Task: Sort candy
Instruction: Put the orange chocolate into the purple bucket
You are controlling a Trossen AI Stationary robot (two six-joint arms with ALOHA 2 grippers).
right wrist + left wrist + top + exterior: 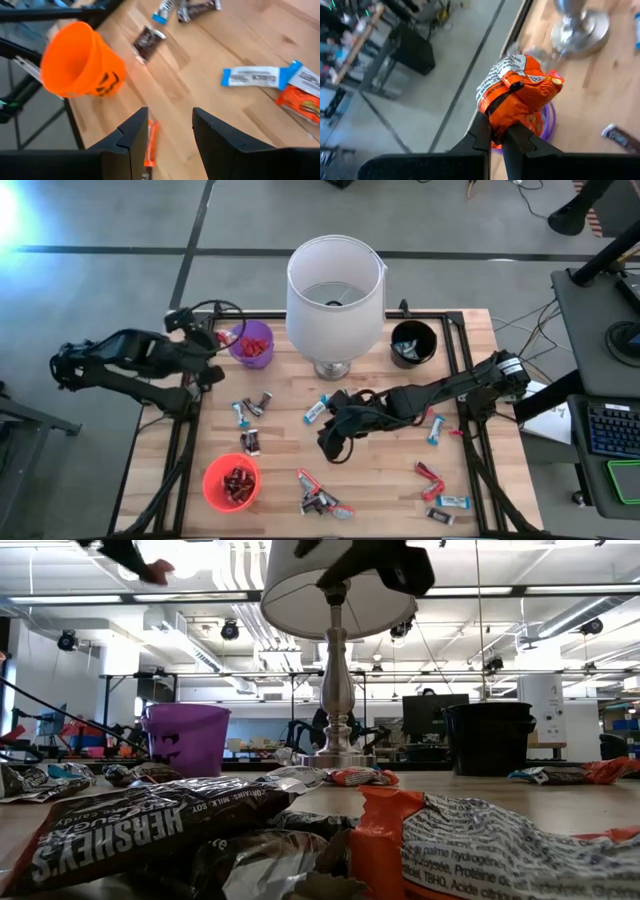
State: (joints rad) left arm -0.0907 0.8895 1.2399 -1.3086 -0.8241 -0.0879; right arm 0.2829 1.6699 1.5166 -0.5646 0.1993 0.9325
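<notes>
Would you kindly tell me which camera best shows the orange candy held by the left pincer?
The left wrist view: the orange candy fills the middle, clamped in the left pincer. From above it is hidden near the purple cup; the low and right wrist views miss it.

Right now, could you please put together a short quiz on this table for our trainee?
1. True or false: the left pincer is shut on an orange-wrapped candy.
2. Which cup is the left pincer over? A purple, B black, C red.
3. Fill in: the right pincer is ____ and holds nothing.

Key: 1 true. 2 A. 3 open, above the wooden table between the lamp and the red cup.
</notes>
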